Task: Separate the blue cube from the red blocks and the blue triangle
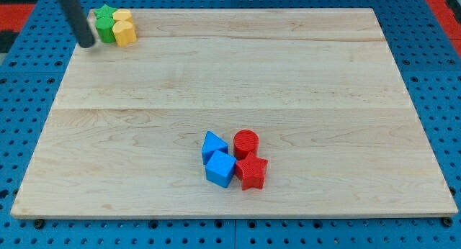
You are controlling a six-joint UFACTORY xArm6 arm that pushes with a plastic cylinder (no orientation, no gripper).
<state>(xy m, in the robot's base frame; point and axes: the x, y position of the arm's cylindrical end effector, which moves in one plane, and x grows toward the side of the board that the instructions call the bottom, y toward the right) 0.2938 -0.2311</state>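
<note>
One wooden board (pixel 288 69), pale, in three planks, lying on a blue pegboard surface (pixel 21 119) that borders it on every side. One dark rod, entering from the view's top left and slanting down to my tip (pixel 88 43), which sits at the board's top-left corner just to the left of the green blocks; the rod is bare and holds nothing. Blocks, eight counted, in two clusters well apart. Lower-centre cluster, four pieces packed together: one blue cube (pixel 220 168), at the cluster's bottom left, touching the blue triangle (pixel 213 145) above it and the red star-shaped block (pixel 252 172) on its right; one red cylinder (pixel 245 143), upright, above the star and just beside the triangle. Top-left cluster, four pieces as far as can be told: two green blocks (pixel 105 24), the upper one star-shaped, and two yellow blocks (pixel 124 32), shapes unclear, pressed against the greens' right side.
</note>
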